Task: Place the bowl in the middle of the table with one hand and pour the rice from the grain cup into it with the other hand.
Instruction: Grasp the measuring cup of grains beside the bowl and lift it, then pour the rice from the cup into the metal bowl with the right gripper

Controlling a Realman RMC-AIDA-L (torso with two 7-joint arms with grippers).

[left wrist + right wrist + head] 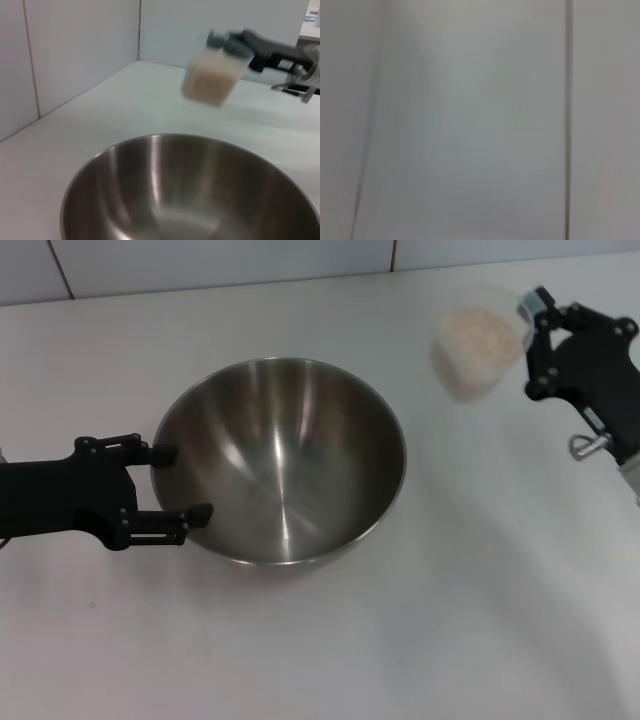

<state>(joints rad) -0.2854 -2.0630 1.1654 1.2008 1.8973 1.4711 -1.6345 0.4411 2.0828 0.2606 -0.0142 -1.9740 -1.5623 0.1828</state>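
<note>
The steel bowl (285, 455) stands on the white table (480, 570), a little left of its middle, and shows nothing inside. My left gripper (183, 483) is open at the bowl's left rim, both fingertips reaching over the rim. At the back right, my right gripper (527, 308) is shut on the rim of the grain cup (472, 348). The cup hangs above the table, full of rice (478, 335). From the left wrist, the cup (210, 77) hovers beyond the bowl (190, 200), held by the right gripper (222, 40). The right wrist view shows only a pale surface.
A tiled white wall (200, 265) runs along the table's far edge. Bare tabletop lies in front of the bowl and to its right.
</note>
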